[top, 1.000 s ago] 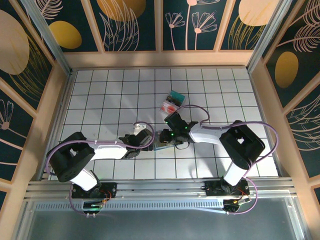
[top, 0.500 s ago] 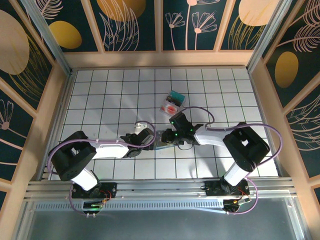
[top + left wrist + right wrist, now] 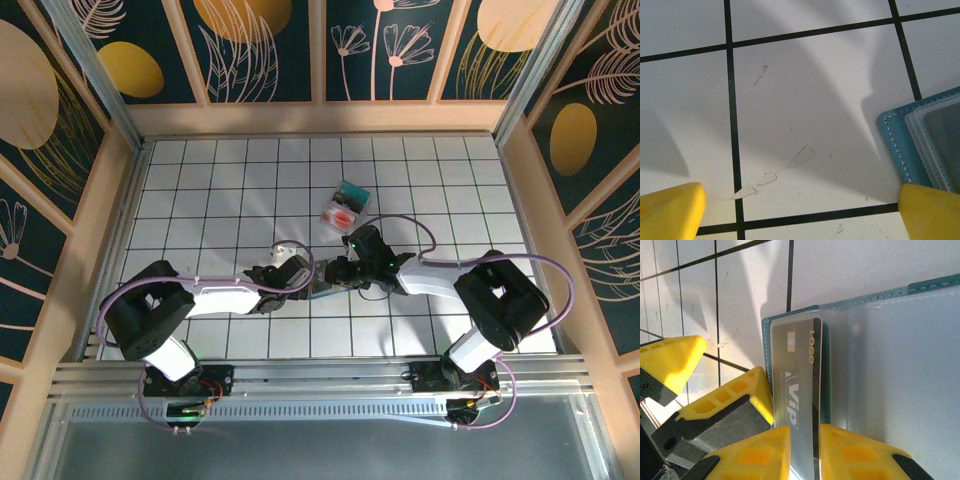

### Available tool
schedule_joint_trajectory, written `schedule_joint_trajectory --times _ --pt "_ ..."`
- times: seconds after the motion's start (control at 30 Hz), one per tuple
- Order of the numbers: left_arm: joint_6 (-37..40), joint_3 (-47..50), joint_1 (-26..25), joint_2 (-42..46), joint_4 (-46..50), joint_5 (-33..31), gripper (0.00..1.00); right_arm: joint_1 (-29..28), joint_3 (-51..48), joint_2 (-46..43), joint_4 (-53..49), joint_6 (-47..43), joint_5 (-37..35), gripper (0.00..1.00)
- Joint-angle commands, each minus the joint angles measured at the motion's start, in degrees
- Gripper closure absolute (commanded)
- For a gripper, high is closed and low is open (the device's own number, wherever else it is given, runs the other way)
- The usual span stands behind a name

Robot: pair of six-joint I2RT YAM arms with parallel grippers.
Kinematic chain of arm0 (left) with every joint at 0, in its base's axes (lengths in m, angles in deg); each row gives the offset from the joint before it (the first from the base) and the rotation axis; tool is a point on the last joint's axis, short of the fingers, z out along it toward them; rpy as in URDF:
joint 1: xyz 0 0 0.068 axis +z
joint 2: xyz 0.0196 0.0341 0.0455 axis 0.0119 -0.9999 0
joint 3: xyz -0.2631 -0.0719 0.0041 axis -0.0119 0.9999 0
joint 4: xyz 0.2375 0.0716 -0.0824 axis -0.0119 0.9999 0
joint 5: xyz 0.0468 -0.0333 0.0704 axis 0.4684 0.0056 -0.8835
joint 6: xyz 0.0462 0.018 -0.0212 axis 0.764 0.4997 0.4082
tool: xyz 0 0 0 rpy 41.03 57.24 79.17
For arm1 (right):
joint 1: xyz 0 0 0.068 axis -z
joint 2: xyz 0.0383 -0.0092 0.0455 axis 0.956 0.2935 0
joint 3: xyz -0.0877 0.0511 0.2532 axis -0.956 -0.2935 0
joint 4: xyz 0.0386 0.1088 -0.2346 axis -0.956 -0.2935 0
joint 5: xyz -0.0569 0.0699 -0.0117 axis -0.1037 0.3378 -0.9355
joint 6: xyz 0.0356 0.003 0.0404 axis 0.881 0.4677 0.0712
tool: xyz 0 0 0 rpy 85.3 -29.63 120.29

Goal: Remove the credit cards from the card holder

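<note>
The slate-blue card holder (image 3: 320, 292) lies open on the tiled floor between my two grippers. Its corner shows in the left wrist view (image 3: 920, 135), its clear pockets in the right wrist view (image 3: 890, 365). A grey credit card (image 3: 795, 385) printed "VIP" sticks out of a pocket. My right gripper (image 3: 805, 445) straddles this card with narrow jaws, and a thin dark gap shows beside the right finger. My left gripper (image 3: 800, 215) stands wide open at the holder's left edge, its right fingertip (image 3: 930, 210) against that edge. Two more credit cards, teal (image 3: 352, 190) and pink-red (image 3: 338, 214), lie further back.
White tiles with black grout cover the floor (image 3: 220, 200). Wooden walls (image 3: 320, 118) ring it. The two wrists nearly touch over the holder. Small flecks of clear debris (image 3: 800, 156) lie on the tile under the left gripper.
The right gripper's jaws have narrowed around the grey card, and that arm's forearm has swung right. The left gripper has edged right, closer to the holder.
</note>
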Motion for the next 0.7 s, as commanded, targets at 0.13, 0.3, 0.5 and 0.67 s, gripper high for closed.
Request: schedule_joint_trajectory --times 0.13,0.3,0.5,0.67 --pt "-0.6 -0.3 0.1 -1.6 2.6 -1.0 0.01 0.6 -2.4 2.5 10.0 2.5 6.1 0.77" --pt "-0.8 -0.4 0.1 -1.6 3.0 -1.2 0.01 1.3 -3.6 3.1 13.7 3.4 8.0 0.76" --pt "-1.4 -0.9 0.1 -2.2 4.0 -1.6 0.01 2.5 -5.4 1.9 17.6 4.6 10.3 0.78" --pt "-1.7 -1.6 0.1 -3.5 4.7 -1.4 0.01 3.2 -6.3 0.2 17.8 4.8 10.8 0.79"
